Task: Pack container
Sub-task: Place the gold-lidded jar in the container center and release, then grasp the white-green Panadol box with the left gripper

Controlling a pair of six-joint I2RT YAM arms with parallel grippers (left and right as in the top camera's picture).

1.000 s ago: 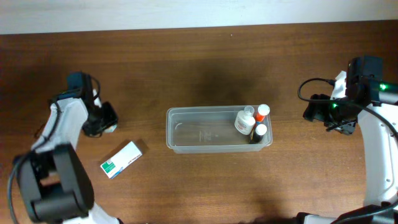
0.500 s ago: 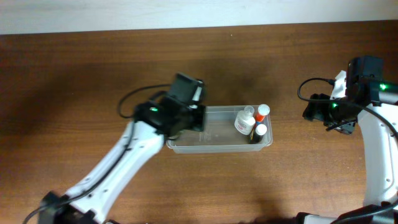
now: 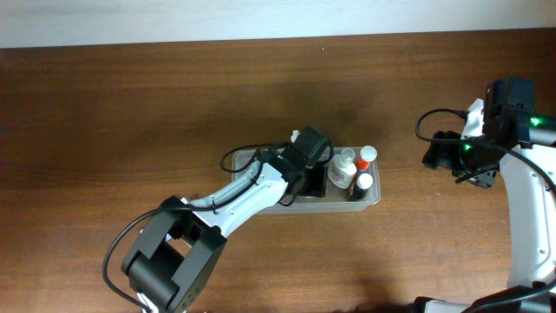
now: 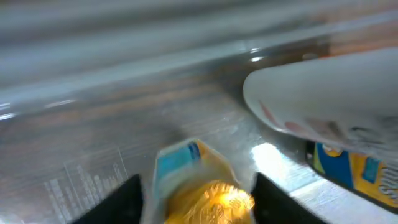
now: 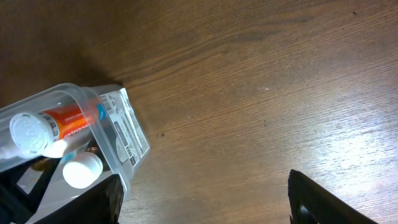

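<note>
Moved since the previous frame: your left arm (image 3: 252,187), from the left end of the container (image 3: 340,206) to its middle | Container: centre-right of table (image 3: 174,87), three bottles (image 3: 341,171) at its right end | Left fingers (image 4: 124,205): inside container, opening around yellow-and-blue item (image 4: 205,196) | Right fingers (image 5: 93,205): spread wide, empty, above table beside container's right end

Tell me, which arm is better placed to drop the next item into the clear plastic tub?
Left. The left fingers are opening around a small yellow-and-blue item inside the clear rectangular plastic tub; the right fingers, open, hover over the brown wooden table beside it.
</note>
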